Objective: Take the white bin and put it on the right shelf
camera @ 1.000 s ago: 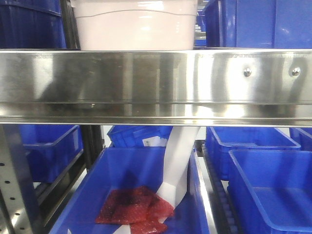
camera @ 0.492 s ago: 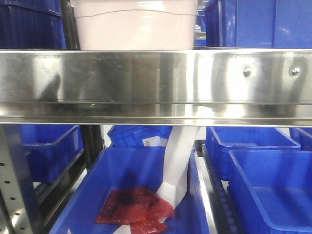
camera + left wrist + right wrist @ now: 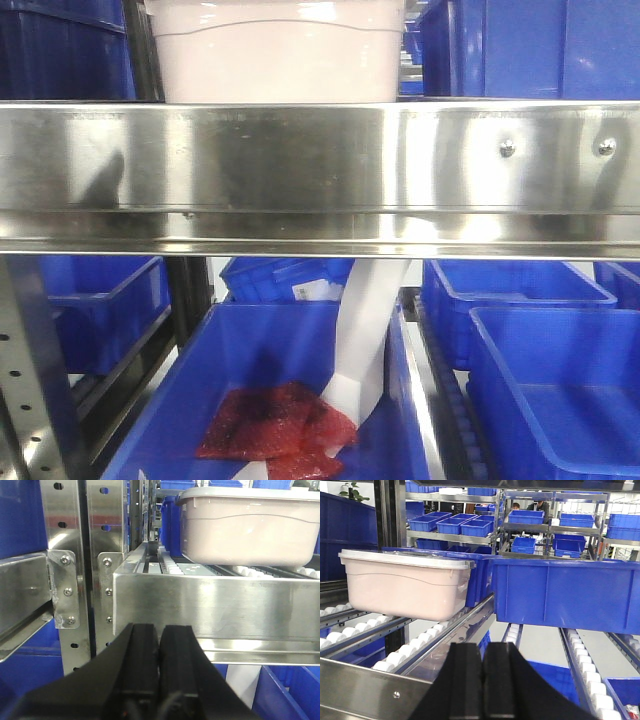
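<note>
Both our grippers, left and right, have their jaws pressed together, holding nothing. We see the white bin resting on the right shelf rollers, above and beyond both jaws, untouched.

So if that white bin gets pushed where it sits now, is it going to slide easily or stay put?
The white bin sits on rows of white rollers, so a push would probably send it gliding along the lane rather than dragging. Its walls look like rigid moulded plastic, so it should hold its shape. The glossy lid and smooth sides may be slippery to grip. Its weight cannot be judged: the contents are hidden.
</note>
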